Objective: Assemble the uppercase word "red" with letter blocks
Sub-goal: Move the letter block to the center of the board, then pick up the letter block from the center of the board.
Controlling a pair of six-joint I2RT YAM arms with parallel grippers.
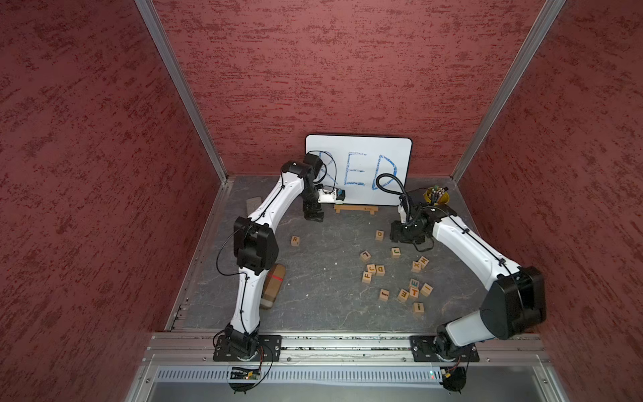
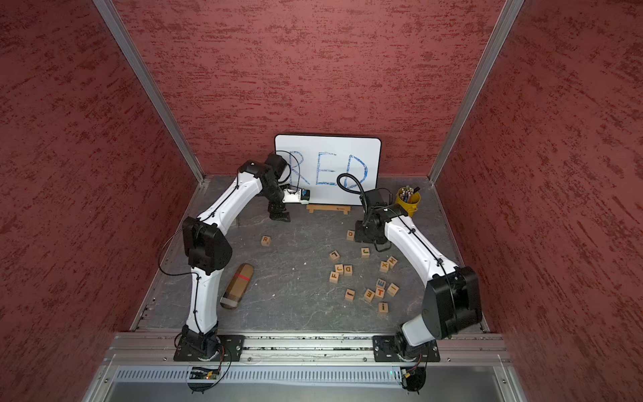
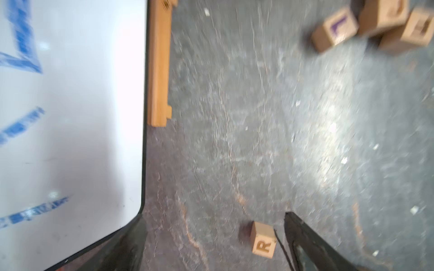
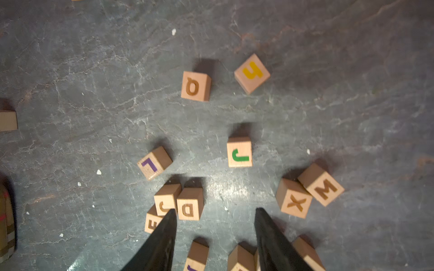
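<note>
Starting at the flat white board with blue handwritten RED [image 1: 358, 153], propped at the back of the grey stone-look table [image 1: 323, 285]. Right at that board's R-end lower corner, hanging above the table: the black left gripper [image 1: 314, 215], jaws spread wide, nothing pinched. Out in front of the board's R end, alone and clear of that claw: the light-wood R cube [image 1: 295, 240], flat on the table, dark letter facing up. Same R cube [image 3: 263, 239] low in the left wrist view, lying between the two dark fingers [image 3: 305, 244], nearer one of them, untouched. Now over off the board's D end: the black right gripper [image 4: 215, 209], jaws parted, empty, aimed down over the scatter of cubes. Straight out from the board's written D, farther off than the R cube: the light-wood D cube [image 1: 381, 269], flat on the table, one side pressed against a like cube [image 1: 371, 268]. Same D cube [image 4: 189, 206] in the right wrist view, just inside one dark finger [image 4: 164, 237], contact impossible to judge. Farther from the board again: the light-wood, dark-lettered E cube [image 1: 403, 295], letter up and skewed, just beside an orange-lettered T cube [image 1: 414, 293]. Tight along the board's foot, a slim pale-wood rack [image 1: 355, 209]. Just off the board's D-end corner, a yellow cup [image 1: 437, 196] stuffed with pens, upright, nearer the board than any cube
</note>
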